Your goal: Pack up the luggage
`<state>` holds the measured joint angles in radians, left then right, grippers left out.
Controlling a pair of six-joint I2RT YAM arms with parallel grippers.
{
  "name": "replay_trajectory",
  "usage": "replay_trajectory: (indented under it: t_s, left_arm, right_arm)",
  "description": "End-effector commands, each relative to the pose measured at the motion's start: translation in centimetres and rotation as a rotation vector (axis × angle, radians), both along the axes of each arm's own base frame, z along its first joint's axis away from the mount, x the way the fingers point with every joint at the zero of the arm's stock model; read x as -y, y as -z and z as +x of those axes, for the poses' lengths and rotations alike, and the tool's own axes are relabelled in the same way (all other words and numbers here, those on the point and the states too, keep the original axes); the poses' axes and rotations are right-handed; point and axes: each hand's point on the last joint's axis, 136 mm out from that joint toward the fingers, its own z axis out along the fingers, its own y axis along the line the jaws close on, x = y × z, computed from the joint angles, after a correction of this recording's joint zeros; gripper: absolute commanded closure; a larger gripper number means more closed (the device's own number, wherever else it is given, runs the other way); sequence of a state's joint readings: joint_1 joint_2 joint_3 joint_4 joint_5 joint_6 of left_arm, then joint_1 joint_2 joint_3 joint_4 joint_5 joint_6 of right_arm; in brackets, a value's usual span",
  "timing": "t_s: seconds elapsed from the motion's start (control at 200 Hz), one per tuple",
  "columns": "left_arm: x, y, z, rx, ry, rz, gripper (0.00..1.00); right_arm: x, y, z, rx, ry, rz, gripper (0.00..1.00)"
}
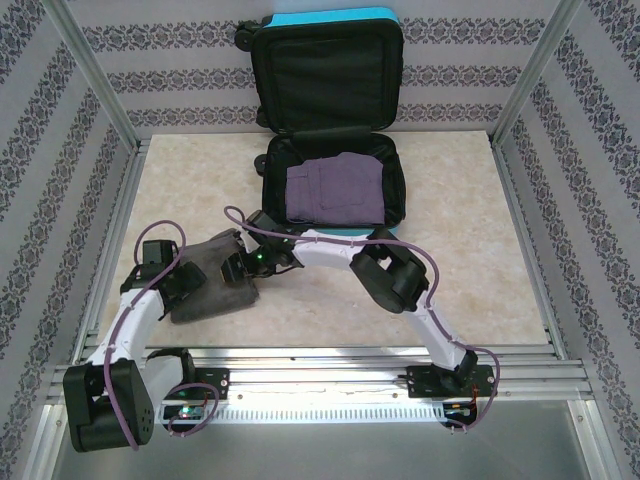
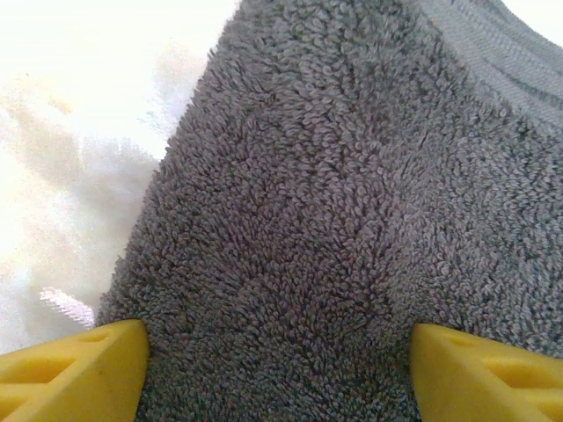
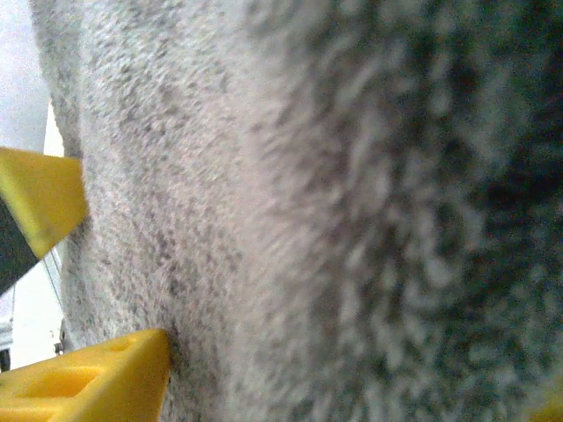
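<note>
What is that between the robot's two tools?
A grey towel lies between the left tool and the right tool; the top view shows this.

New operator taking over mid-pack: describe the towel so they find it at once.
Start at the open turquoise luggage at the table's far end, then come toward the arms and left. The towel lies there outside the case, with the left gripper and right gripper at it. It is grey looped terry, unlike the smooth purple folded garment inside the luggage.
</note>
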<state>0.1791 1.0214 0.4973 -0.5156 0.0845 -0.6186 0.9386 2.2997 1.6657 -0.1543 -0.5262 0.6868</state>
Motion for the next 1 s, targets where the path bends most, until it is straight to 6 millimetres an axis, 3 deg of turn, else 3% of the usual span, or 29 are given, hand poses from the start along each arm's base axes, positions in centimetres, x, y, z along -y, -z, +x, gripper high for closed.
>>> replay_trajectory:
  t_s: [0.0,0.19,0.345,0.51,0.794,0.994]
  left_arm:
    - [0.5,0.6,0.2,0.002,-0.011,-0.053,0.24]
    - [0.6,-0.5,0.6,0.036,-0.004,-0.055,0.24]
    - [0.7,-1.7,0.6,0.072,-0.010,-0.058,0.23]
    - [0.6,-2.8,0.6,0.103,-0.005,-0.044,0.23]
    - [0.8,-2.0,-0.1,0.059,-0.004,-0.053,0.23]
    - [1.5,-1.6,1.8,0.110,0.014,-0.105,0.23]
  right_arm:
    - [-1.3,0.6,-0.4,-0.041,-0.012,0.008,0.38]
    - [-1.7,-1.1,0.3,-0.006,-0.048,0.030,0.73]
    - [0.0,-3.3,2.3,0.045,-0.047,0.028,0.94]
    - [2.0,-5.2,4.1,0.087,-0.078,0.021,0.98]
    - [3.8,-4.3,6.1,0.082,-0.071,-0.004,0.99]
    - [3.9,-4.0,5.9,0.072,-0.098,0.005,1.00]
